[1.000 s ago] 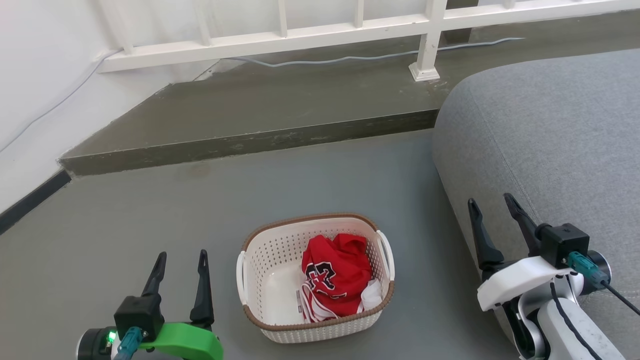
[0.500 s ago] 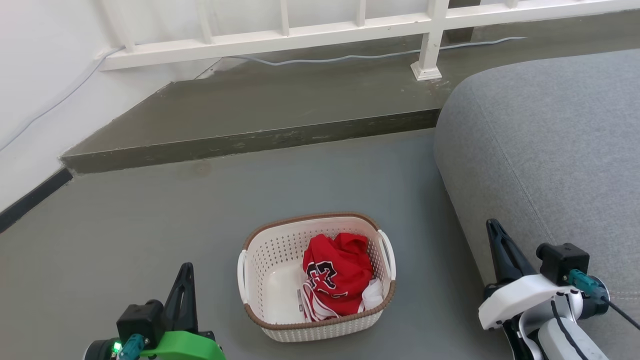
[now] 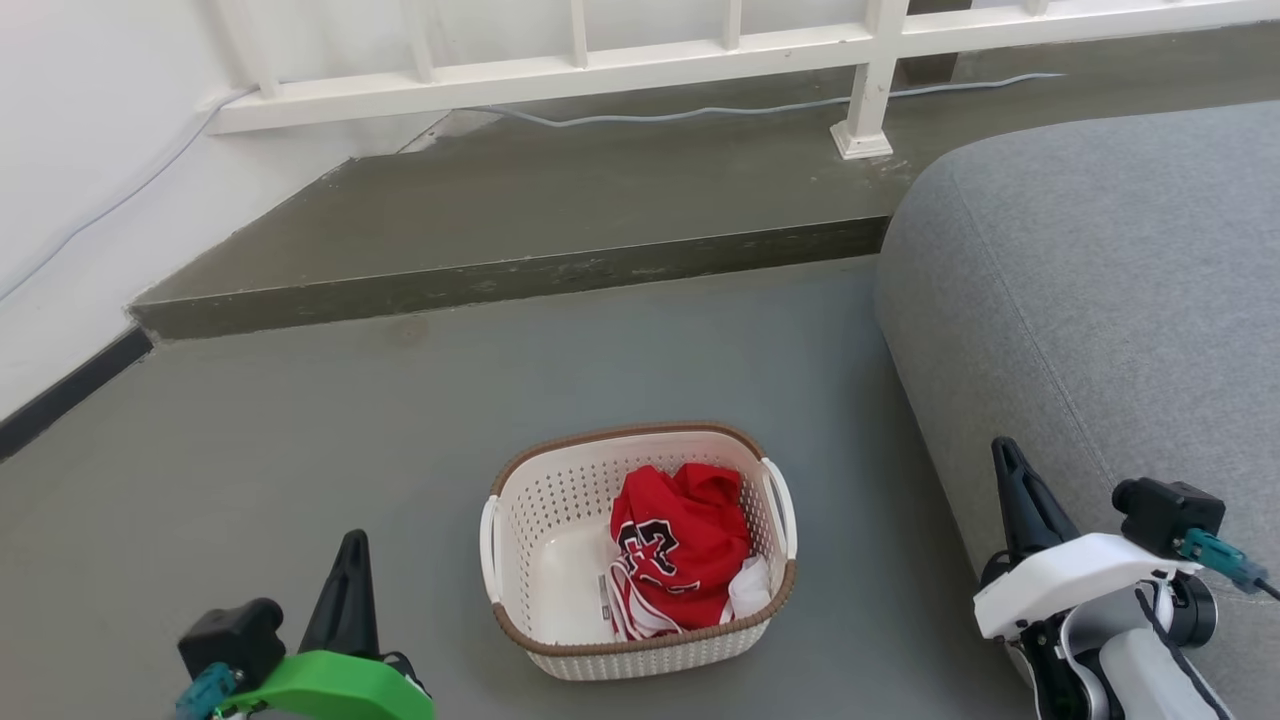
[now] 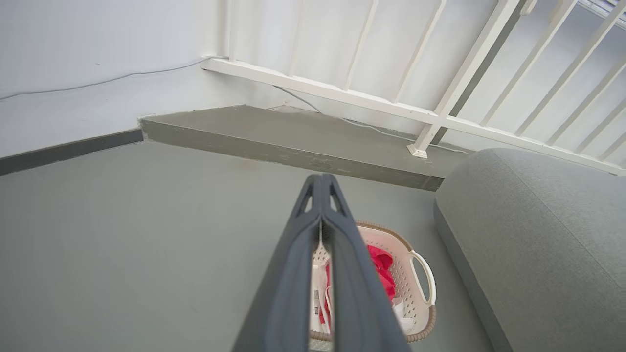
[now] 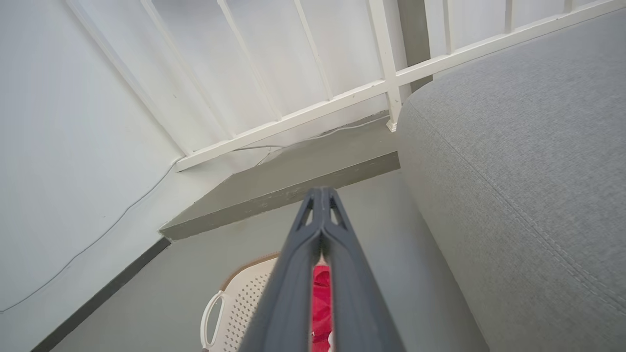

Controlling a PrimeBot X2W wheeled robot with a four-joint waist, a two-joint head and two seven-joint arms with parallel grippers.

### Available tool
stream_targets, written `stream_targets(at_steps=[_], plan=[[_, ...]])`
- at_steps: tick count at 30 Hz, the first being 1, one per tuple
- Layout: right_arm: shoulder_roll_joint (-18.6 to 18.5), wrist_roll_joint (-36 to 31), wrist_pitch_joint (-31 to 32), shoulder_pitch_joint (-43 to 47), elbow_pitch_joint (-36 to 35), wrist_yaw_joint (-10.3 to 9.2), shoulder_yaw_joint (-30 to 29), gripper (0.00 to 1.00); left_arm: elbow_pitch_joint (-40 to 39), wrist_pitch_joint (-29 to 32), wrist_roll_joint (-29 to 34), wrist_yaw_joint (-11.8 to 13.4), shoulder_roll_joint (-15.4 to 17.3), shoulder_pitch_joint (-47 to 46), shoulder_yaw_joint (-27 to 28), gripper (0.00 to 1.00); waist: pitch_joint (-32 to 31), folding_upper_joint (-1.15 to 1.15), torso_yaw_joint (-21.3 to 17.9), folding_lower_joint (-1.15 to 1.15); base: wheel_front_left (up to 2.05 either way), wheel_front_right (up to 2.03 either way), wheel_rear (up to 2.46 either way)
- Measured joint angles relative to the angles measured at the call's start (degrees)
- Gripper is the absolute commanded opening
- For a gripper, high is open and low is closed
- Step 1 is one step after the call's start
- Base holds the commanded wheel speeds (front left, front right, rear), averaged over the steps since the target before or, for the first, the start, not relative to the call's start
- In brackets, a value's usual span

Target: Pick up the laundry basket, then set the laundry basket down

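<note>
Grey floor [image 3: 300,430], laundry basket [image 3: 560,505] btwn closed jaws, apart

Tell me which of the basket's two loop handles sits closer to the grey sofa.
The handle on the right side of the laundry basket, beside the red garment; the other handle faces open floor, away from the sofa.
</note>
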Motion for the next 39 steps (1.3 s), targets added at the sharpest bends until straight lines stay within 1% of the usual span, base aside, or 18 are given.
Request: stream_targets(at_steps=[2,6,9,13,19,25,34,36,39], plan=[[0.2,1.6,0.4,0.0,0.0,0.42,-0.4,0.00,0.0,0.6,-1.6,-0.3,0.0,0.0,0.4,0.00,0.0,0.00,0.1,0.00,0.00,0.00,0.00],[0.5,3.8,1.2,0.0,0.0,0.51,-1.4,0.00,0.0,1.3,-4.1,-0.5,-0.1,0.0,1.0,0.00,0.1,0.00,0.2,0.00,0.00,0.00,0.00],[0.7,5.8,1.8,0.0,0.0,0.99,-2.0,0.00,0.1,1.9,-6.0,-1.0,-0.1,0.0,1.6,0.00,0.1,0.00,0.3,0.00,0.00,0.00,0.00],[1.1,8.4,2.5,-0.1,0.0,1.24,-2.9,0.00,0.2,2.5,-9.0,-1.1,-0.1,-0.1,2.3,0.00,0.2,0.00,0.5,0.00,0.00,0.00,0.00],[1.3,12.3,3.5,-0.1,0.0,1.65,-4.1,0.00,0.5,3.6,-13.0,-2.1,-0.1,-0.1,3.2,0.00,0.3,0.00,0.7,0.00,0.00,0.00,0.00],[1.6,16.2,4.7,-0.2,0.0,2.49,-5.5,0.00,0.9,4.8,-17.1,-2.6,-0.1,-0.2,4.1,0.00,0.4,0.00,0.9,0.00,0.00,0.00,0.00],[2.3,22.1,6.5,-0.5,0.0,3.08,-7.4,0.00,1.8,6.1,-23.5,-3.6,0.0,-0.7,5.4,0.00,0.5,0.00,1.2,0.00,0.00,0.00,0.00],[2.4,23.4,6.6,-0.5,0.1,3.50,-7.8,0.00,1.9,6.5,-24.6,-4.0,0.0,-1.0,5.7,0.00,0.5,0.00,1.3,0.00,0.00,0.00,0.00],[2.6,25.4,7.3,-1.0,0.1,3.54,-8.5,0.00,2.0,7.0,-26.9,-4.1,0.0,-1.5,6.1,0.00,0.6,0.00,1.4,0.00,0.00,0.00,0.00]])
